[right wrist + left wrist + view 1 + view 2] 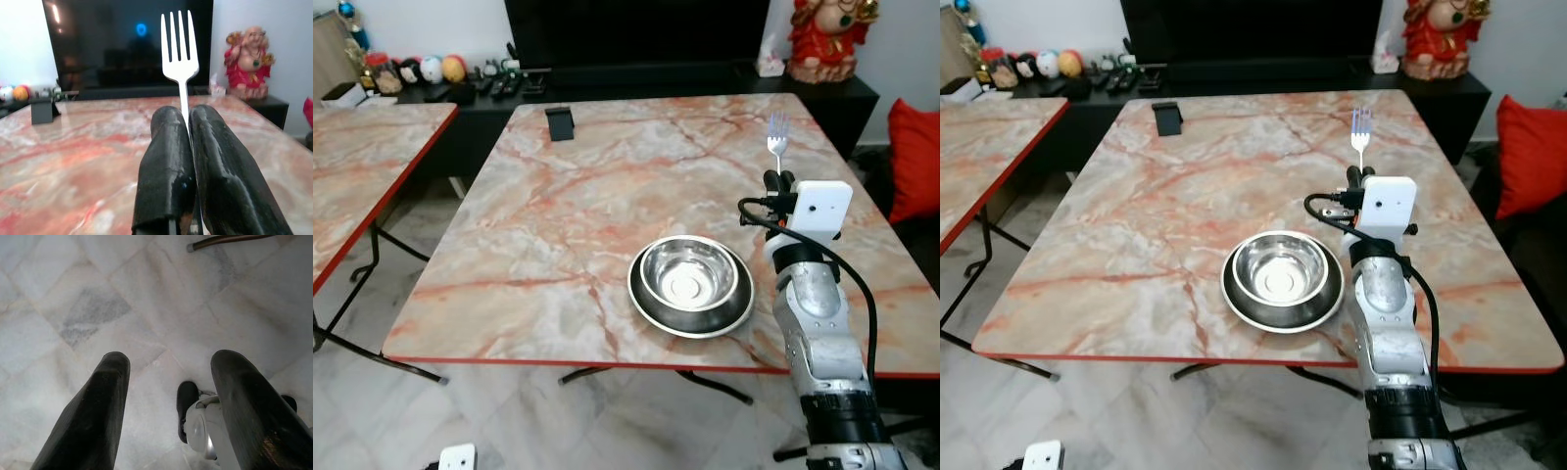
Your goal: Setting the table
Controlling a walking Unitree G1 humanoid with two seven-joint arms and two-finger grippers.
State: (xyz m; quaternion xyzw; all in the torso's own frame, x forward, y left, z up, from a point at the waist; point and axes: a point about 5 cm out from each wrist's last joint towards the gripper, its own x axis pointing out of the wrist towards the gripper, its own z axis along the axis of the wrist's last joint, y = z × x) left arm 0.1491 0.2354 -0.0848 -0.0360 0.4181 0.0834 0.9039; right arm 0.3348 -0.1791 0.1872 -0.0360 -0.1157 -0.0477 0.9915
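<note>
Silver and jointed, the right arm reaches up over the marble-patterned table's point(558, 225) near edge, its right gripper point(188, 127) clamped on a fork point(179, 44), tines upright. Beside it, a shiny steel bowl point(687, 274) sits on a round plate point(651, 308). Over pale floor tiles point(98, 308), the left gripper point(168, 377) hangs spread apart.

We are finding no readable text, label, brand, number or sign anywhere; nothing legible is showing on any object in these views.
</note>
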